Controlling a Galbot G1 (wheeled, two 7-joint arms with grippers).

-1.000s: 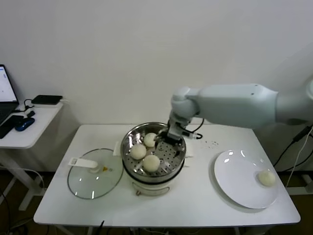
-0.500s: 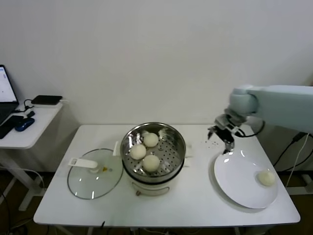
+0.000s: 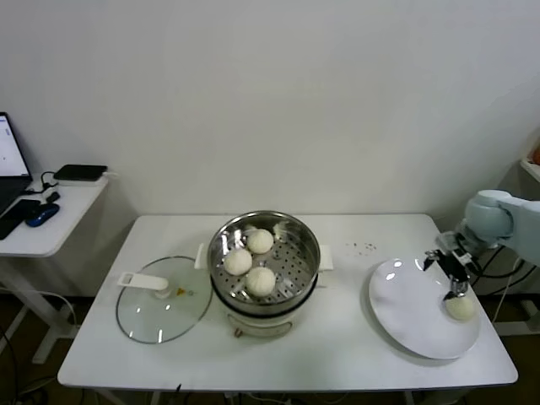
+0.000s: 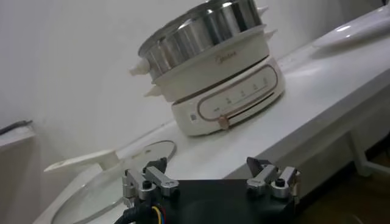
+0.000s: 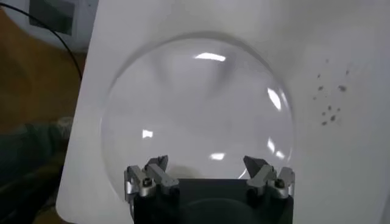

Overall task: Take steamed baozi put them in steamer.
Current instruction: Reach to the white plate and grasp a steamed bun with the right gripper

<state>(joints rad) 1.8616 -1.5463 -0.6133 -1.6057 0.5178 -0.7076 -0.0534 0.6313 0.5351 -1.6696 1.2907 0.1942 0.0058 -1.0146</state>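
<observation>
While spread wide, right gripper [image 3: 450, 272] hovers above plate [image 3: 405, 316]

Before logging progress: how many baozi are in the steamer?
Three baozi lie in the steamer; the fourth remains on the plate.

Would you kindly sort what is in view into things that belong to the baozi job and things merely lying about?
Job: three baozi in the steamer; steamer; last baozi on the white plate; right gripper open above it.

Lying about: glass lid; laptop, mouse on the side desk.
</observation>
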